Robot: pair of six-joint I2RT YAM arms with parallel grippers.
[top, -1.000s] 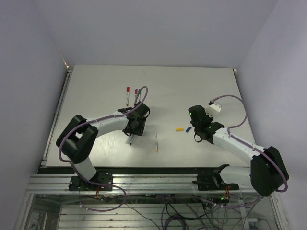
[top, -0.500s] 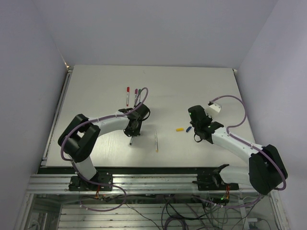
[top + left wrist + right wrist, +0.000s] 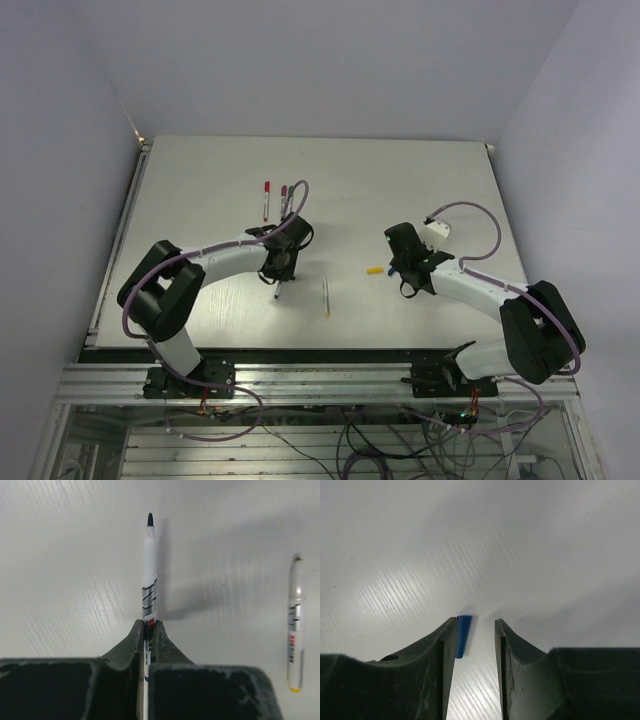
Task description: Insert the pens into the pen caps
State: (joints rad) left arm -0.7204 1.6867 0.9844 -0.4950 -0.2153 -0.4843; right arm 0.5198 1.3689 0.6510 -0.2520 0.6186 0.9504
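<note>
My left gripper point(image 3: 149, 625) is shut on a white-barrelled pen point(image 3: 149, 580). Its dark blue tip points away from the wrist, low over the table. From above, this gripper point(image 3: 280, 268) sits left of centre with the pen's tip point(image 3: 276, 296) poking out towards the near edge. My right gripper point(image 3: 476, 622) is open and straddles a small blue pen cap point(image 3: 463, 636), which lies against the inner face of its left finger. A second pen point(image 3: 295, 630) with a yellow end lies loose on the table point(image 3: 326, 297). A yellow cap point(image 3: 375, 270) rests just left of the right gripper point(image 3: 405, 275).
Three pens with their caps on, one red point(image 3: 266, 200), one purple and one dark green, lie side by side behind the left arm. The white table point(image 3: 200, 180) is walled on the left, back and right.
The left gripper has closed on the blue-tipped pen. The right gripper has shifted left until it stands over the blue cap, nearer the yellow one.
</note>
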